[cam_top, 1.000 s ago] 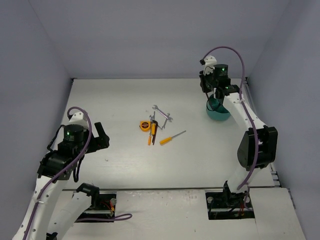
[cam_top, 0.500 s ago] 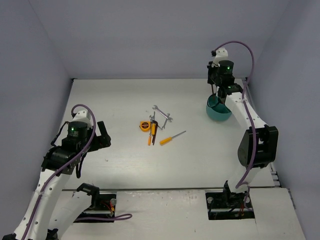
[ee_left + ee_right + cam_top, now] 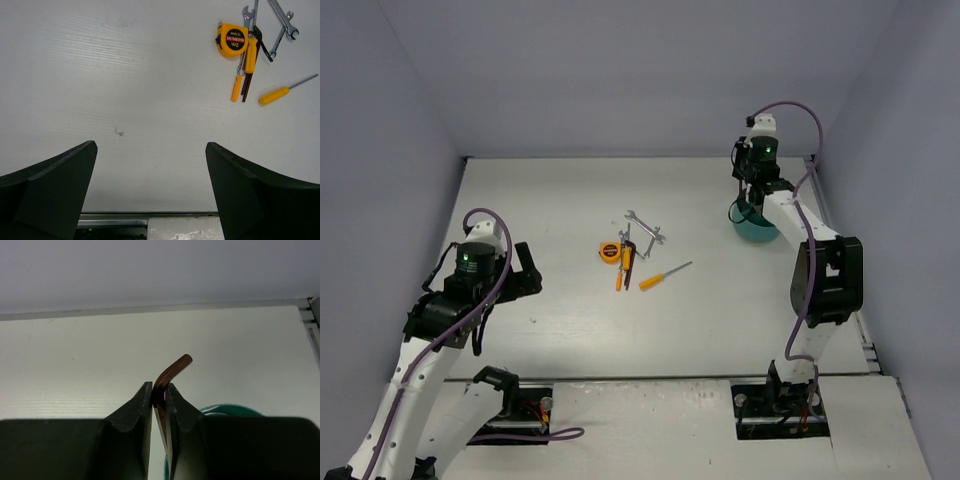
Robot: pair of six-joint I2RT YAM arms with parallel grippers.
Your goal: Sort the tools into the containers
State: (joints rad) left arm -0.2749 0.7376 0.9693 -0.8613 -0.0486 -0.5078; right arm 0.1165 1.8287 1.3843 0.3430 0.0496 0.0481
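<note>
My right gripper (image 3: 751, 193) hangs over the left rim of the teal cup (image 3: 760, 230) at the back right. It is shut on a dark L-shaped hex key (image 3: 175, 368), whose bent end sticks out past the fingertips (image 3: 146, 390). Part of the cup's rim (image 3: 231, 408) shows just behind the right finger. The other tools lie in a loose cluster mid-table: a yellow tape measure (image 3: 608, 250) (image 3: 233, 39), three yellow- and orange-handled screwdrivers (image 3: 663, 275) (image 3: 274, 95), and silver wrenches (image 3: 645, 227) (image 3: 282, 17). My left gripper (image 3: 526, 272) (image 3: 150, 146) hovers open at the near left, holding nothing.
The table's near edge and a metal rail (image 3: 115, 219) run just below the left fingers. Grey walls close in the table at the back and on both sides. The right arm's forearm (image 3: 800, 225) crosses over the cup's right side.
The right wrist has dipped and swung slightly right above the cup, still holding the hex key. The left arm shifted a little to the right early on and then stayed still.
</note>
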